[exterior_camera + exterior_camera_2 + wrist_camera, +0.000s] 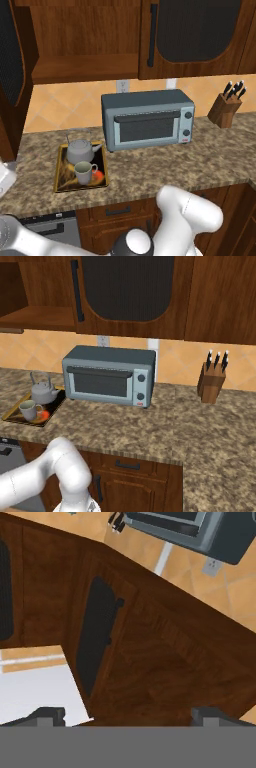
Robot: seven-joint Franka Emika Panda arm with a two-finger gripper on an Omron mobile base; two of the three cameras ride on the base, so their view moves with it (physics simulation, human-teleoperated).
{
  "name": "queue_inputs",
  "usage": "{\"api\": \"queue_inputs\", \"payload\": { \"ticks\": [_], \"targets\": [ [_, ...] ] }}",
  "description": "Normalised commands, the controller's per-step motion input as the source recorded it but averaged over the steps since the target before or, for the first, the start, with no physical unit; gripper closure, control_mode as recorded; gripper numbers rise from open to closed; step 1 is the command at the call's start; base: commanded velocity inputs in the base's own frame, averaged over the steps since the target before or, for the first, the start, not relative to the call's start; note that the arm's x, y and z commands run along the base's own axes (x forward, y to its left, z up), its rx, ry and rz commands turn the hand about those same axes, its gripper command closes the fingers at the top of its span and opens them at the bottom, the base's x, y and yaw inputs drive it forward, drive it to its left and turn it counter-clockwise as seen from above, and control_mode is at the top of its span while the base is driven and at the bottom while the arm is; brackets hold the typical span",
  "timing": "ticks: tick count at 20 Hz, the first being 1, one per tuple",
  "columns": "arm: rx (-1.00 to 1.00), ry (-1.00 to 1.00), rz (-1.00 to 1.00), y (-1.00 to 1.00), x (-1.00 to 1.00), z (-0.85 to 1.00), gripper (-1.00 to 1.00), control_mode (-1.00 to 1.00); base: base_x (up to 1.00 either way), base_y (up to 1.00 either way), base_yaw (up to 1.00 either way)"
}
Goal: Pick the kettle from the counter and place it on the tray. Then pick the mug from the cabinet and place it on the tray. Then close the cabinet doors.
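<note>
With kettle (82,150) and mug (85,172) on the tray (60,176), our open, empty gripper (127,714) faces the cabinet doors (100,639) ahead.

No readable text, brand or number is showing anywhere. The oven (148,119) is carrying a small red mark, too blurred to read.

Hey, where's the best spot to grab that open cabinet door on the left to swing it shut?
Probably the free outer edge of the door, pushing from its outer face toward the cabinet. It stands swung out, and no handle shows on it.
</note>
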Motion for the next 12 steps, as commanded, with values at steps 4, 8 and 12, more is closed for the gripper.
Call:
{"api": "queue_inputs", "payload": {
  "ticks": [4,8,12],
  "targets": [
    [0.0,0.0,-0.02,0.39,0.1,0.17,-1.0,-1.0,0.0,0.0,0.0],
    [-0.01,0.0,-0.04,0.17,0.04,0.38,-1.0,-1.0,0.0,0.0,0.0],
    [-0.01,0.02,-0.07,-0.01,0.01,0.46,-1.0,-1.0,0.0,0.0,0.0]
  ]
}}
